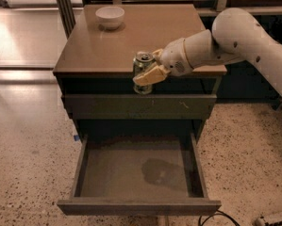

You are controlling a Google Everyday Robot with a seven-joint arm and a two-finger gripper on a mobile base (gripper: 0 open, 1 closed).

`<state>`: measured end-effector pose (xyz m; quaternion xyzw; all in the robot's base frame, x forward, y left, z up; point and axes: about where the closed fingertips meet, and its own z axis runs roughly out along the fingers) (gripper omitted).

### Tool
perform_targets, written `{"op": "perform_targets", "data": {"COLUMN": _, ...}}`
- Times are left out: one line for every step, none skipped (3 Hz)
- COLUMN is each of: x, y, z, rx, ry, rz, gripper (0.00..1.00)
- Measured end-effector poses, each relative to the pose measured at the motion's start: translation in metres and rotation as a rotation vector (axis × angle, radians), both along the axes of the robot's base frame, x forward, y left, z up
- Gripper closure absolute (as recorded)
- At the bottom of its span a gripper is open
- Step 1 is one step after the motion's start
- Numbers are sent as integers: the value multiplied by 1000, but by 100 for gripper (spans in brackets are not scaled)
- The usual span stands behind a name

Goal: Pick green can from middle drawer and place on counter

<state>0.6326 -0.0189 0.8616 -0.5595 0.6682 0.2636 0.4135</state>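
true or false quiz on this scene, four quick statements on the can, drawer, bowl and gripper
1. The small dark green drink can is clamped in the two-finger gripper. True.
2. The can lies on the floor of the wide dark grey-brown middle drawer. False: it is held up at the front edge of the tan-brown counter.
3. The white bowl sits near the counter's back left corner. True.
4. The middle drawer is shut. True.

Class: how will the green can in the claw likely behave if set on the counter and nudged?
The can, upright in the claw at the front edge of the counter, looks like rigid metal, so it is probably stiff. Narrow and tall, it might tip and then roll. The glossy counter may let it slide.
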Motion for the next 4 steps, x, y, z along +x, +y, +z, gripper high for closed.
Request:
{"op": "perform_targets", "data": {"x": 0, "y": 0, "z": 0, "rx": 0, "ry": 0, "rz": 0, "gripper": 100}}
{"op": "perform_targets", "data": {"x": 11, "y": 5, "z": 40, "rx": -23, "ry": -6, "rz": 36, "gripper": 100}}
{"op": "perform_targets", "data": {"x": 26, "y": 10, "z": 88, "rx": -27, "ry": -39, "rz": 57, "gripper": 100}}
{"op": "perform_targets", "data": {"x": 48, "y": 24, "z": 103, "rx": -44, "ry": -22, "rz": 99, "gripper": 100}}
